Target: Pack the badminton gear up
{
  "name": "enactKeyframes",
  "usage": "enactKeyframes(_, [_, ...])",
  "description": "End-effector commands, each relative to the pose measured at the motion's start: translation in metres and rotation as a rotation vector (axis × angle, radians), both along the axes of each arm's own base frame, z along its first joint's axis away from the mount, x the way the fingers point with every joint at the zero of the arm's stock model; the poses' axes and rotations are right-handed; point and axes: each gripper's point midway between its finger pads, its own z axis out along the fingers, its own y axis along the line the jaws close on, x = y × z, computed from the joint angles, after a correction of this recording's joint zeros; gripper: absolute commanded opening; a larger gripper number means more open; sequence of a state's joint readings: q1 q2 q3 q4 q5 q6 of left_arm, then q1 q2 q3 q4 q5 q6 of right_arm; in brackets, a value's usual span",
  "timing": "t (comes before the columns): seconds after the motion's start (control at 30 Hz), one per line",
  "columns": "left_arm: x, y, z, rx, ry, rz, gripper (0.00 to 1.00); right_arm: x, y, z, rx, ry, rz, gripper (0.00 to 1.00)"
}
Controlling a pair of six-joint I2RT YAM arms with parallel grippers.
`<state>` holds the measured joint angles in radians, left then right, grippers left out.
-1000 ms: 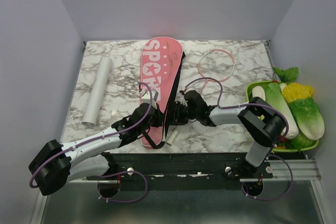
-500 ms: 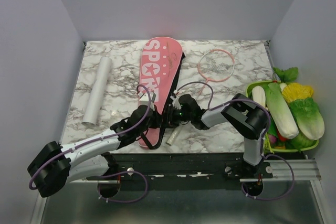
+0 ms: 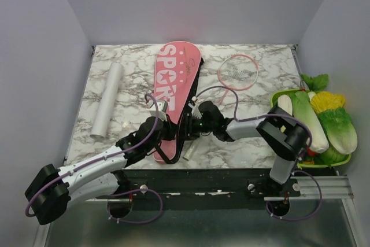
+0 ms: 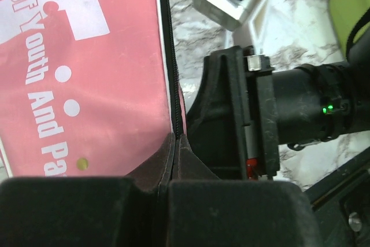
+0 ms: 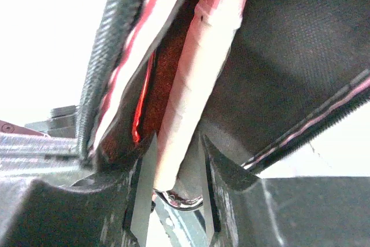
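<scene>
Right wrist alone shows racket handle (image 5: 185,102) (inside bag (image 5: 289,39)).

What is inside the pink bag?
A white wrapped racket handle pokes into the pink bag, beside the right hand. The fabric hides the rest of the racket and anything else inside.

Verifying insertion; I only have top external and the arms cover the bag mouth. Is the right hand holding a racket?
Observer: No. Right wrist view: right hand open near a pink-white wrapped racket handle, which runs into the pink bag's opening.
Operator: Left hand?
Observer: Left wrist view: left hand pinches the bag's black zipper edge.
Operator: Hands touching?
Observer: Can't tell. Left wrist view shows the right hand close beside that pinched edge.
</scene>
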<state>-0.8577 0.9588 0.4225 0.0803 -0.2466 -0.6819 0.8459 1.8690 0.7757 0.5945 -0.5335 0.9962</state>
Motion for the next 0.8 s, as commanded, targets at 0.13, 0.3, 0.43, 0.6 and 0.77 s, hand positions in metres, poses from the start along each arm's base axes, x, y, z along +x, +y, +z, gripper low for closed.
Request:
enactKeyframes(0.13, [0.0,0.007,0.031,-0.042,-0.07,0.015,0.0,0.015,-0.063,0.027,-0.36,-0.21,-0.14,0.53])
enactKeyframes(0.3, [-0.001,0.011,0.032,-0.048,-0.08,0.021,0.0,0.023,-0.108,0.036,-0.489,-0.259,-0.266,0.57])
enactKeyframes(0.43, [-0.002,0.009,0.031,-0.059,-0.078,0.007,0.0,0.054,-0.157,0.025,-0.622,-0.218,-0.412,0.61])
enactKeyframes(0.6, [-0.006,0.006,0.027,-0.06,-0.069,-0.02,0.0,0.097,-0.201,0.012,-0.693,-0.157,-0.567,0.61])
enactKeyframes(0.77, [-0.008,0.005,0.027,-0.055,-0.074,-0.038,0.0,0.139,-0.226,0.012,-0.782,-0.143,-0.673,0.61])
